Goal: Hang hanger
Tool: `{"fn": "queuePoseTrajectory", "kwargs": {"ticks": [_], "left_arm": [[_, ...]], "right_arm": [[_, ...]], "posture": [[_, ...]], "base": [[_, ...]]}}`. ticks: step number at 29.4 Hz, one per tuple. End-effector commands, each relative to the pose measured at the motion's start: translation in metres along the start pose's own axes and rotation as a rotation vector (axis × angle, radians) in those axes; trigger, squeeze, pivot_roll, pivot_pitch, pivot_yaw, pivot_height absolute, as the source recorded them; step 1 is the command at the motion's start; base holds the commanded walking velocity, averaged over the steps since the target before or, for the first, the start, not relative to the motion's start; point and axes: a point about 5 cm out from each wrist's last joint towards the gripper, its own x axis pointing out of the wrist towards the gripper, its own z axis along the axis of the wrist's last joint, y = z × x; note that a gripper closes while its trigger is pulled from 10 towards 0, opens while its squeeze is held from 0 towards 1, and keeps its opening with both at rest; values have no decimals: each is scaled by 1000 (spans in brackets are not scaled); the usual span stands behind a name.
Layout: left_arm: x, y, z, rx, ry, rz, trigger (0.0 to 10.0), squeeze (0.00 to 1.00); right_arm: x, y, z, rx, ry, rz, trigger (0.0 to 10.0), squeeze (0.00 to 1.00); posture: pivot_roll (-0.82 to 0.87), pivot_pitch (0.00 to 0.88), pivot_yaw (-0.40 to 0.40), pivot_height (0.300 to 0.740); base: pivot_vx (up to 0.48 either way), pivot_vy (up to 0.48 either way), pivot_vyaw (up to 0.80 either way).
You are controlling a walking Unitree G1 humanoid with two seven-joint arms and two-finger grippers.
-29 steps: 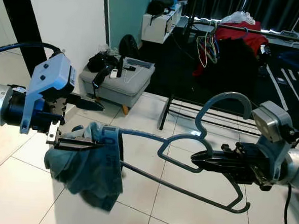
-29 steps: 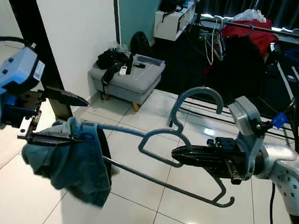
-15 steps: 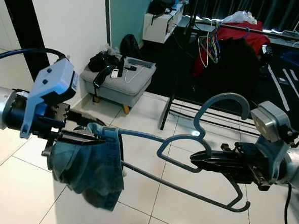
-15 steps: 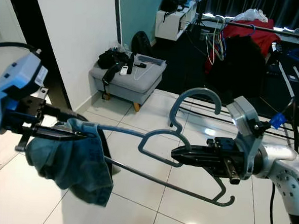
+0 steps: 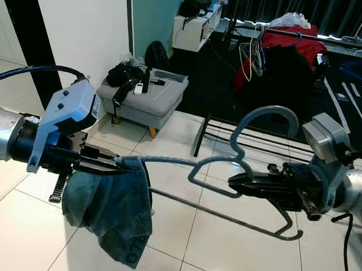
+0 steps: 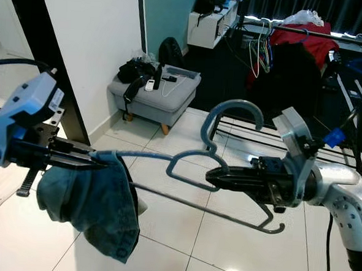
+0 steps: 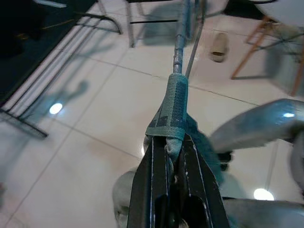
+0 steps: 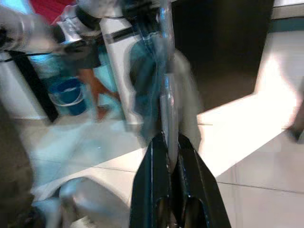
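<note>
A blue-grey hanger (image 5: 265, 119) is held level in mid-air between both grippers, its hook pointing up. A teal-blue cloth (image 5: 112, 208) hangs from the hanger's left end. My left gripper (image 5: 120, 167) is shut on the cloth's folded hem where it wraps the hanger bar; the left wrist view shows the hem (image 7: 173, 107) pinched between the fingers. My right gripper (image 5: 233, 185) is shut on the hanger just under its hook, and the right wrist view shows the bar (image 8: 166, 107) between its fingers.
A dark clothes rack (image 5: 334, 40) with a red garment (image 5: 297, 47) and several hangers stands ahead at the back right; its low floor bars (image 5: 227, 135) lie below. A grey ottoman (image 5: 141, 102) with clutter sits by the white wall (image 5: 77, 25). White tiled floor lies below.
My left gripper, open a second ago, has shut on the cloth's hem. The hanger has lifted and levelled a little, and the cloth now hangs lower and longer.
</note>
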Motion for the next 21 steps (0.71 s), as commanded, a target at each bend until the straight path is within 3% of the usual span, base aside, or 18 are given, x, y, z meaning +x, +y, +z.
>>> {"fn": "queuePoseTrajectory", "kwargs": {"ticks": [1, 2, 7, 11, 13, 15, 17, 19, 21], "left_arm": [[12, -5, -5, -9, 2, -50, 0, 0], [13, -4, -7, -11, 2, -41, 0, 0], [9, 6, -11, -16, -21, 39, 0, 0], [-10, 24, -21, -17, 5, 232, 0, 0], [-12, 25, -21, -18, 2, 253, 0, 0], [-21, 34, -20, -3, -5, 346, 0, 0], [-27, 40, -18, 7, -20, 412, 0, 0], [-32, 46, -13, 20, -55, 467, 0, 0], [-32, 49, -5, 41, -124, 490, 0, 0]], "right_arm": [[8, 1, 6, -41, -26, 23, 10000, 0], [8, -2, 6, -44, -25, 7, 10000, 1000], [-3, -7, 0, -32, -14, -60, 10000, 1000], [-65, -19, 11, -75, -69, -353, 10000, 1000], [-74, -18, 14, -82, -88, -393, 10000, 1000], [-100, -12, 20, -100, -151, -518, 10000, 1000], [-116, -5, 22, -111, -208, -604, 10000, 1000], [-124, 4, 20, -81, -309, -633, 10000, 1000], [-120, 12, 4, -22, -340, -621, 10000, 1000]], "posture": [[59, 46, -25, 740], [57, 43, -27, 740], [57, 38, -36, 740], [48, 40, -55, 740], [48, 40, -55, 740], [41, 49, -55, 740], [35, 52, -53, 740], [26, 55, -47, 740], [13, 61, -42, 740]], "base": [[0, 0, 0], [0, 0, 0], [0, 0, 0], [0, 0, 0], [0, 0, 0], [0, 0, 0], [0, 0, 0], [0, 0, 0], [0, 0, 0]]}}
